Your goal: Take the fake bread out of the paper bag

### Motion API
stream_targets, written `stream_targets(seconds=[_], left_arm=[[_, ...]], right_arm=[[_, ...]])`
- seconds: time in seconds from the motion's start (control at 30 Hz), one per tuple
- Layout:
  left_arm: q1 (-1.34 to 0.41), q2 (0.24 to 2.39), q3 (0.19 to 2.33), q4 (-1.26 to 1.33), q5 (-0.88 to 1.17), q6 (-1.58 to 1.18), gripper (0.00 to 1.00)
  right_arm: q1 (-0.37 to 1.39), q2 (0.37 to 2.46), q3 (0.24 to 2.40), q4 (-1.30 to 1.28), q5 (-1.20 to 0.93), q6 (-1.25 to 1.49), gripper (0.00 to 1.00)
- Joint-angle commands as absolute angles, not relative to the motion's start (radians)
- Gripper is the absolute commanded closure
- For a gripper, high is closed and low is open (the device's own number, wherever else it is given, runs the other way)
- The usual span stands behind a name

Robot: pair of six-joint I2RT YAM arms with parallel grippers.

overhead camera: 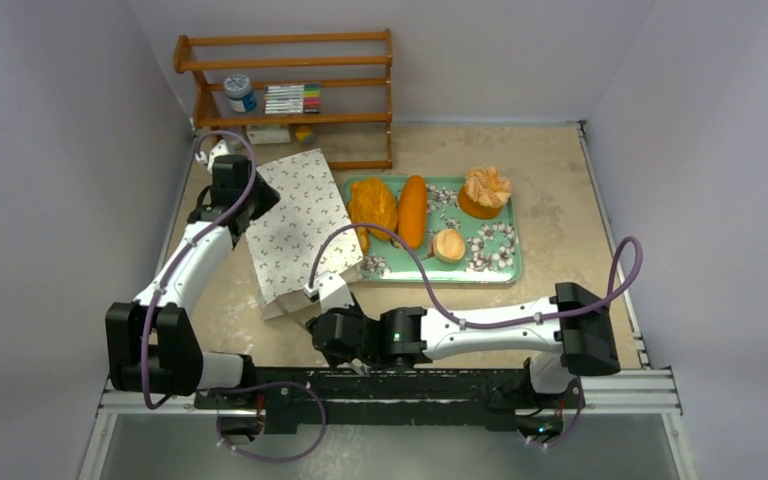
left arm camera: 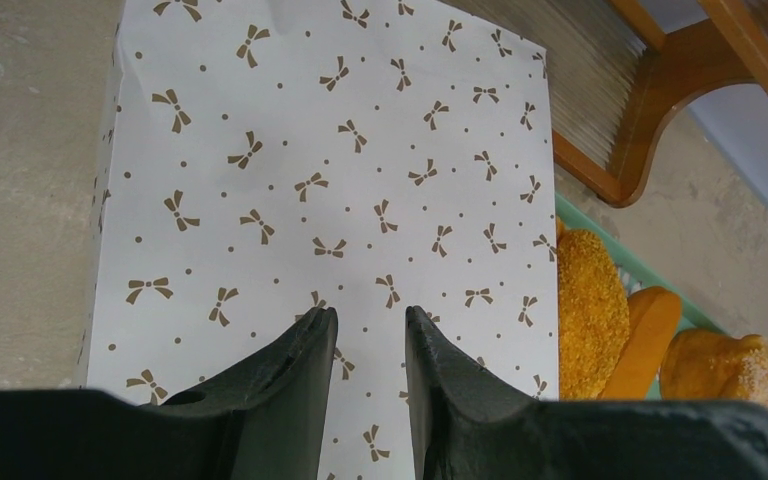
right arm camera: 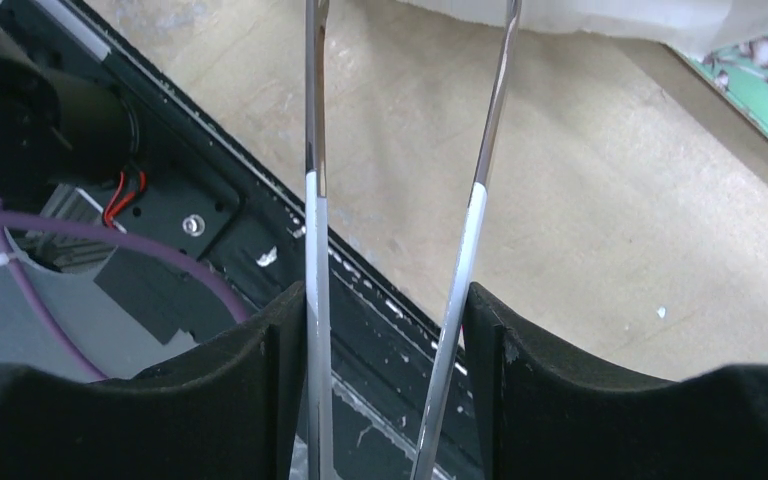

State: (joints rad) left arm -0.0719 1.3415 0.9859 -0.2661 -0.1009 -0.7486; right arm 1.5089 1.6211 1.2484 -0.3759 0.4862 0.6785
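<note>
While the left gripper (left arm camera: 368, 325) hangs over the far end of the paper bag (overhead camera: 295, 225) with its jaws a little apart and nothing between them, we find the right gripper (right arm camera: 385, 300) clamped on a pair of metal tongs (right arm camera: 313, 150), one finger against each arm; the tongs reach toward the bag's near end, and their tips are cut off at the top of the right wrist view. We see the bag lying flat on a beige, mottled table (overhead camera: 560, 200), just beside a green floral tray (overhead camera: 440, 278); some fake bread (overhead camera: 413, 210) lies on that tray, outside the bag: a lumpy loaf (overhead camera: 372, 203), a smooth long loaf, a ruffled pastry (overhead camera: 485, 187) and a small round bun (overhead camera: 448, 245). Pale walls close the table on three sides; a wooden shelf (overhead camera: 290, 62) stands at the far edge behind the bag, bearing a jar (overhead camera: 240, 93) and a row of markers (overhead camera: 292, 98). From above, the right arm's wrist covers the bag's mouth, so we cannot tell whether anything is inside; the items on the shelf's lower board are too small for us to name.
</note>
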Motion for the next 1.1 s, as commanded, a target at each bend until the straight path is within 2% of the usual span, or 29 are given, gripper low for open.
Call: stream_targets(seconds=[0.0,0.8,1.07], left_arm=[[-0.061,1.312,0.977,-0.222,-0.106,-0.748,0.69],[-0.061,1.298,0.918,-0.188,-0.098,-0.764,0.68],[-0.060,1.307,0.917,-0.181,-0.098,-0.762,0.68]], right_arm=[[1.476,1.656,1.315,-0.306,0.476,0.636,0.43],[1.334,1.850,1.372,-0.168,0.408,0.594,0.42],[1.325,1.864,1.367,-0.193,0.398,0.602,0.49]])
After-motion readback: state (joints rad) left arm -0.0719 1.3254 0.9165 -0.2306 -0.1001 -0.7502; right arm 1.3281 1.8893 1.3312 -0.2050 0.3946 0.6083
